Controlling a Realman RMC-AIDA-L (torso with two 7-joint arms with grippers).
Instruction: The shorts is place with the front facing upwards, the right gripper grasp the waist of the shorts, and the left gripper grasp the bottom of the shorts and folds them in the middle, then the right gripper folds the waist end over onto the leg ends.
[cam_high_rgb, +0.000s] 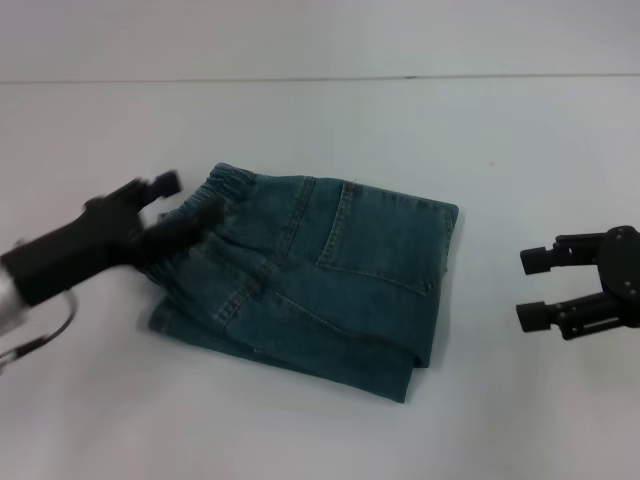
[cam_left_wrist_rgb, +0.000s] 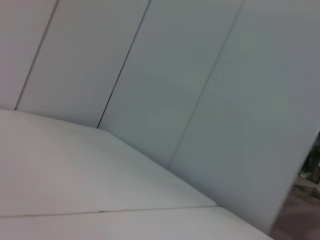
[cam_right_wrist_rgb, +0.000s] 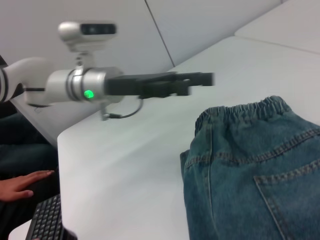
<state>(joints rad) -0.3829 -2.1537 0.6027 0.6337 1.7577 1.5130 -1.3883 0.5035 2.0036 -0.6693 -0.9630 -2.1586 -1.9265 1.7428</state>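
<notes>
The shorts (cam_high_rgb: 330, 270) lie folded into a stacked denim bundle at the middle of the white table (cam_high_rgb: 300, 430). Their puckered waist (cam_high_rgb: 235, 183) shows at the bundle's far left corner and is also seen close up in the right wrist view as the waist (cam_right_wrist_rgb: 245, 111). The leg hems cannot be made out. My left gripper (cam_high_rgb: 192, 198) hovers at that waist corner, open and holding nothing. The right wrist view shows the left gripper (cam_right_wrist_rgb: 197, 80) from the side, just off the cloth. My right gripper (cam_high_rgb: 528, 288) stands open to the right, apart from the shorts.
The left wrist view shows mostly the table top and pale wall panels (cam_left_wrist_rgb: 200, 75). Beyond the table's near edge, a person's hand (cam_right_wrist_rgb: 22, 182) rests by a black keyboard (cam_right_wrist_rgb: 47, 222). Bare table surrounds the shorts.
</notes>
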